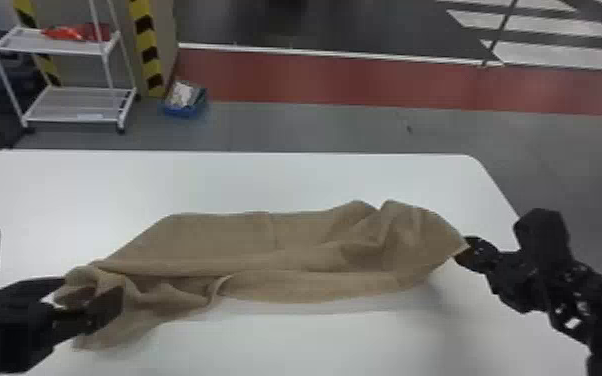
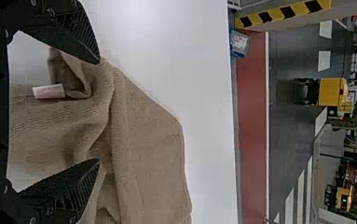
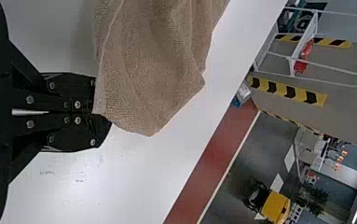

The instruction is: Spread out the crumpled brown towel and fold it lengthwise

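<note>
Towel [image 1: 275, 240], brown: one, across the worktop [image 1: 285, 180], longer side to side, ridged along its middle, rumpled at both ends; white label [image 2: 49, 91] at the left end. Likely only part-spread, with smoothing due before the fold.
Right pincer [image 3: 102, 114]: together, clamped on a towel corner at the right end, edge raised off the worktop; presumably an anchor, so the cloth can be drawn straight against it.
Left pincer [image 2: 99, 111]: fingers apart, at the bunched left end, cloth between them; probably so placed to take that end and pull it out level with the other.
Bin [image 1: 180, 111], blue: one, on the floor beyond; holds white and dark oddments, kind unclear.
Rack [image 1: 52, 46], white: one; red item [image 1: 72, 33] on its upper shelf.
</note>
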You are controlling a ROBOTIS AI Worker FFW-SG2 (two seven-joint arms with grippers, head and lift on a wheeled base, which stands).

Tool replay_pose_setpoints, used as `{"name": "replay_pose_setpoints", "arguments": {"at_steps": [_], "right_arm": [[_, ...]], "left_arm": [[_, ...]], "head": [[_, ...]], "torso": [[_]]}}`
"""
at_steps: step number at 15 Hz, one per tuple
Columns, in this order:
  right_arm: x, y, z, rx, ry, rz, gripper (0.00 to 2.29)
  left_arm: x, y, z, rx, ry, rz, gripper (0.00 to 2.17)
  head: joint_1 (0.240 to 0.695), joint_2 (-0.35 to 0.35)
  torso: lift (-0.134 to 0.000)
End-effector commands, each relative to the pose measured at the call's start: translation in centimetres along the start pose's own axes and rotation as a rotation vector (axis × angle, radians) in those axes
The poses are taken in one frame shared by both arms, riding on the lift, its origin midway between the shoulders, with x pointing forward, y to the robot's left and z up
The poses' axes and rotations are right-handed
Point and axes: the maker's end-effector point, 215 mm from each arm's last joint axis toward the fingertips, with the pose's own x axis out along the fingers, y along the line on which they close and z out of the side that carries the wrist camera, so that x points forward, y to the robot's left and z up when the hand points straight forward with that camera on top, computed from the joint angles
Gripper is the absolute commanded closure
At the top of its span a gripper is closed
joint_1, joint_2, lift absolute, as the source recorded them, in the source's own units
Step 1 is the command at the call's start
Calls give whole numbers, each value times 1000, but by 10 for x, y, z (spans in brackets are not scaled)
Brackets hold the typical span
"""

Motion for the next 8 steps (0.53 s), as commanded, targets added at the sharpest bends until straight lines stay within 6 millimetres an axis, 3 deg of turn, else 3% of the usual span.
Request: {"name": "replay_pose_setpoints", "arguments": {"at_steps": [1,4,8], "right_arm": [[6,12,10,11,-10,18,1474],[7,20,22,17,-29,27,1474],[5,21,30,18,-41,25,1474]], "left_arm": [[-23,-13,-19,8,21,-25,211],[-38,-24,-39,15,45,-64,215],[-36,-28,-57,9,75,-85,218]], "head": [[695,-115],[695,-108],[695,-101]], "torso": [[-124],[-124],[-124]]}}
